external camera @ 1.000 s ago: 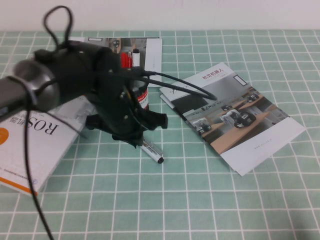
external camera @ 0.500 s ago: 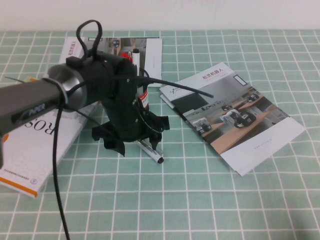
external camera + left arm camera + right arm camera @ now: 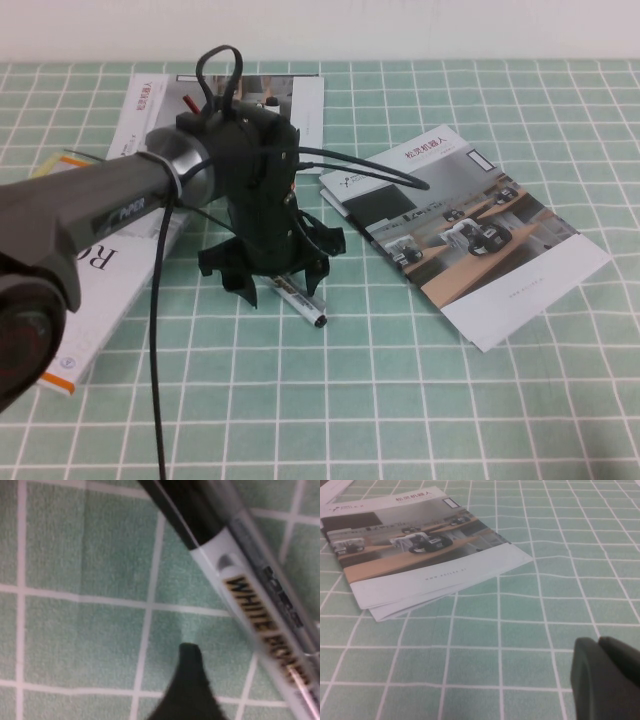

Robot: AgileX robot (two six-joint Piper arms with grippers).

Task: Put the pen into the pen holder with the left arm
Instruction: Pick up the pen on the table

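Pen [image 3: 250, 600] print "WHITE BOA…"; left gripper [image 3: 268, 272] above; right gripper [image 3: 607, 677] apart.

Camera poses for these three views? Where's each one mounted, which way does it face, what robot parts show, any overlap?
High view: raised on the robot's side, angled down at the table; shows the left arm, its left end effector over the pen, and a brochure.
Left wrist view: on the left wrist, facing down close to the pen; one fingertip shows.
Right wrist view: low over the checked cloth, facing the brochure; right end effector at the frame corner.
Shared: pen in high and left wrist views; brochure in high and right wrist views.
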